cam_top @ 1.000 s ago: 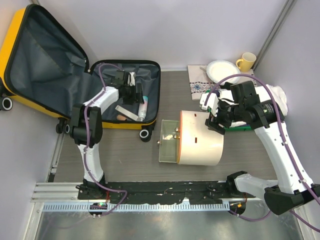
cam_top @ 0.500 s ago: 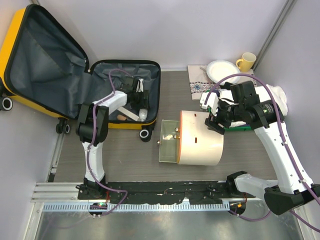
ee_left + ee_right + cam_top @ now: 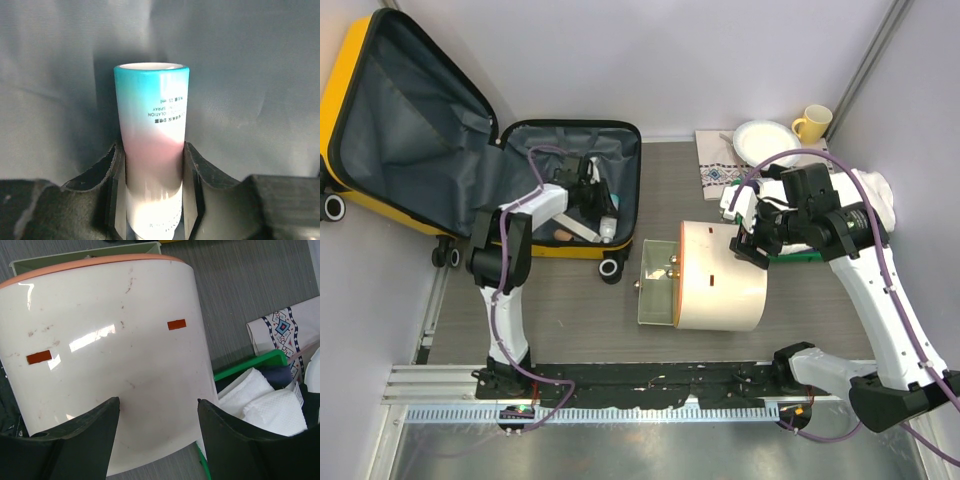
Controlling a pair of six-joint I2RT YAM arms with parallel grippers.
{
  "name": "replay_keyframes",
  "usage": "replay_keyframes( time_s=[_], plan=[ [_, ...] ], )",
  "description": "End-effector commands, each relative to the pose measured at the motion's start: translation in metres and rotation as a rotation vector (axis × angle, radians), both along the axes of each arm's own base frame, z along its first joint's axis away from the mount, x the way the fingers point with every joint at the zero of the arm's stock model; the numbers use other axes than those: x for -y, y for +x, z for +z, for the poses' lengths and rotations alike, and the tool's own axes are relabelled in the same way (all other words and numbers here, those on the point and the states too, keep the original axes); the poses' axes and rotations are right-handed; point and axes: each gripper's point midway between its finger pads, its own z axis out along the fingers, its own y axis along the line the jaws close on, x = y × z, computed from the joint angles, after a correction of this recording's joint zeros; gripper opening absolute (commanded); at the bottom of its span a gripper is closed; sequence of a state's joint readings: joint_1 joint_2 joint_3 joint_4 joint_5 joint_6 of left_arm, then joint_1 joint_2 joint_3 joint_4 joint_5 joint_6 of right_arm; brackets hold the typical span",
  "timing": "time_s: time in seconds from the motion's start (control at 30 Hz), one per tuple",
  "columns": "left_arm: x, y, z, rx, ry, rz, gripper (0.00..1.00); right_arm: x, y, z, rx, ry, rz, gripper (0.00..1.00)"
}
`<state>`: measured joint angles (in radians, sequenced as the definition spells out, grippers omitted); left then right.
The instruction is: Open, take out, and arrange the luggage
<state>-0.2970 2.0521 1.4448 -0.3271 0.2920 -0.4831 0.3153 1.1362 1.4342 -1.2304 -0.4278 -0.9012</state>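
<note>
2 arms stand at the near edge of a grey table (image 3: 570, 300), each bent toward its own side. The luggage (image 3: 410, 130) lies open at the far left. Its yellow lid leans against the left wall with the dark grey lining facing out, and its base rests flat on the table, wheels toward the near side.

The left arm folds at the elbow and stretches far and right into that base, so the left gripper (image 3: 598, 195) hangs low over the lining, close to the shell's right wall. In the left wrist view its fingers (image 3: 116, 170) sit against both sides of a small tube (image 3: 152, 125). The tube is teal at the tip, pink in the middle and white toward the wrist. No gap shows between pads and tube, so the jaws are closed onto it, narrowed to its width. A flat white strip (image 3: 572, 222) lies just left of the tube in the base.

The right arm arches up from the near right corner and bends left. It holds the right gripper (image 3: 750, 240) above the right end of a large cream cylinder (image 3: 720, 280) lying on its side mid-table. Its jaws stand wide apart and grip nothing, and the cylinder's curved wall shows between them in the wrist view. A pale green box (image 3: 655, 290) touches the cylinder's orange-rimmed left end. A bright green tray (image 3: 250, 364) holding white towels (image 3: 270, 407) sits just right of the cylinder.
</note>
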Motion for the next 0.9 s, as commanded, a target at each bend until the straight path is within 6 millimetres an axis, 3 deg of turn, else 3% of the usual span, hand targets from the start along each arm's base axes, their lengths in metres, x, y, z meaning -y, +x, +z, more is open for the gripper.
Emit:
replay_keyframes(
  time_s=[0.0, 0.13, 0.23, 0.43, 0.57, 0.8, 0.87],
  plan=[
    [-0.004, 0.022, 0.1, 0.167, -0.159, 0.047, 0.0, 0.033, -0.038, -0.049, -0.225, -0.193, -0.014, 0.7],
    [-0.004, 0.024, 0.155, 0.282, -0.19, 0.033, 0.0, 0.033, -0.039, -0.05, -0.225, -0.191, -0.015, 0.7],
    [-0.001, 0.016, 0.173, 0.291, -0.226, 0.023, 0.0, 0.033, -0.039, -0.051, -0.229, -0.191, -0.012, 0.7],
    [0.011, -0.019, 0.172, 0.183, -0.308, 0.001, 0.0, 0.032, -0.038, -0.051, -0.226, -0.186, -0.012, 0.7],
    [0.033, -0.062, 0.176, 0.162, -0.338, -0.057, 0.0, 0.031, -0.04, -0.052, -0.234, -0.183, -0.006, 0.7],
    [0.047, -0.089, 0.193, 0.273, -0.358, -0.167, 0.0, 0.032, -0.042, -0.053, -0.229, -0.187, -0.002, 0.71],
    [0.051, -0.098, 0.189, 0.286, -0.341, -0.211, 0.0, 0.033, -0.043, -0.053, -0.23, -0.192, -0.004, 0.71]
  ],
)
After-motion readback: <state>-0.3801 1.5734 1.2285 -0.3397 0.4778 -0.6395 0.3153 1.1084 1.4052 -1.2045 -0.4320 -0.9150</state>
